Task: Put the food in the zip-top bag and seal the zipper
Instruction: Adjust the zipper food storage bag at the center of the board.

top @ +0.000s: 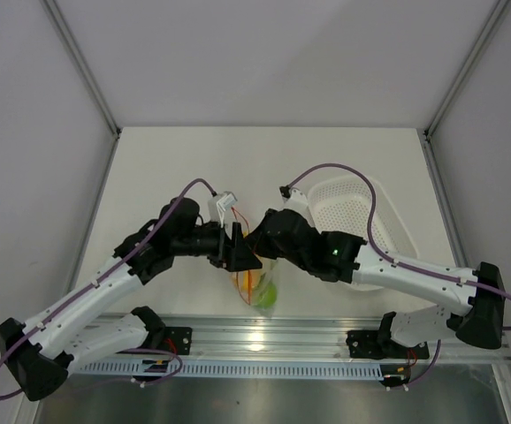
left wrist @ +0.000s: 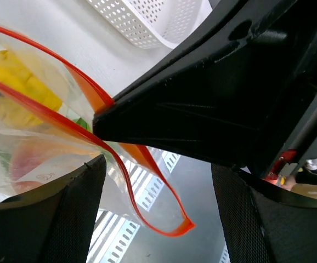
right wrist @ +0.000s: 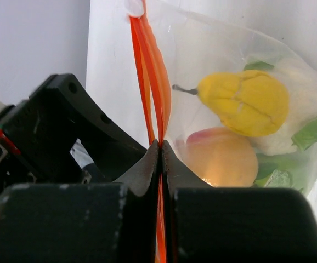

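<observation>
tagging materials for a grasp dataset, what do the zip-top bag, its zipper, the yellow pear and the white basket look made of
zip-top bag: thin clear plastic film, glossy; it crinkles and the fruit shows through.
zipper: red-orange flexible plastic strip, bending in curves.
pear: probably matte moulded plastic or foam, lines creasing its skin.
basket: white rigid-looking plastic, perforated all over.

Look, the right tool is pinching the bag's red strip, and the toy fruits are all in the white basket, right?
No. The right tool does pinch the red strip of the bag, but the toy fruits are inside the bag, not in the white basket. The right wrist view shows the yellow pear and the others behind the clear plastic.
</observation>
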Robot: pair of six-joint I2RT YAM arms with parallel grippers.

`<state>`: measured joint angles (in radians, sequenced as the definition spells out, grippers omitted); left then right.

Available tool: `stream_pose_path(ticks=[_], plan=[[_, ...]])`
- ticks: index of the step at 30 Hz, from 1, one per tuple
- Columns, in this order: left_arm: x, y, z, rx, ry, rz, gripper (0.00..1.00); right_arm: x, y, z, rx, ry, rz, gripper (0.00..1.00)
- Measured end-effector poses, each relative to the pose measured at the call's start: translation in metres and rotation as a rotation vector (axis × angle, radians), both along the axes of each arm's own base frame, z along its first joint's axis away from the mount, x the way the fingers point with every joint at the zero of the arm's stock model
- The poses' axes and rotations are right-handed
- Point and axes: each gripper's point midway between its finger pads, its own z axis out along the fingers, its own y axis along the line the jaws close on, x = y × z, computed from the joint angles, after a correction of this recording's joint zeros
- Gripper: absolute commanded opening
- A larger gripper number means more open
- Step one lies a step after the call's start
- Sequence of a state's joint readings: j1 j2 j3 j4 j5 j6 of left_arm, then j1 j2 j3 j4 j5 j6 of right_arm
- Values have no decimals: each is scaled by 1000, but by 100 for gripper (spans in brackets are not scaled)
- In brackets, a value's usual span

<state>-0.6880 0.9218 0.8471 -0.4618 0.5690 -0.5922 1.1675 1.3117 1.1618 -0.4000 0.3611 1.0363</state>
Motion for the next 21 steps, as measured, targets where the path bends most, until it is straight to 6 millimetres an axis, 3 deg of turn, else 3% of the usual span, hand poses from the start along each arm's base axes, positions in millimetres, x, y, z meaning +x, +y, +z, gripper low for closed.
stream_pose_path(ticks=[9, 15, 18, 21], plan=[[2, -2, -15, 92, -58, 73, 72, 2, -5, -1, 31, 26, -134, 0], [9, 1, -28, 148, -75, 144, 59, -2, -6, -2, 52, 51, -177, 0], [9, -1, -31, 157, -73, 157, 48, -3, -6, -2, 63, 60, -200, 0], [10, -4, -34, 164, -63, 168, 30, -4, -8, -3, 67, 64, -222, 0]])
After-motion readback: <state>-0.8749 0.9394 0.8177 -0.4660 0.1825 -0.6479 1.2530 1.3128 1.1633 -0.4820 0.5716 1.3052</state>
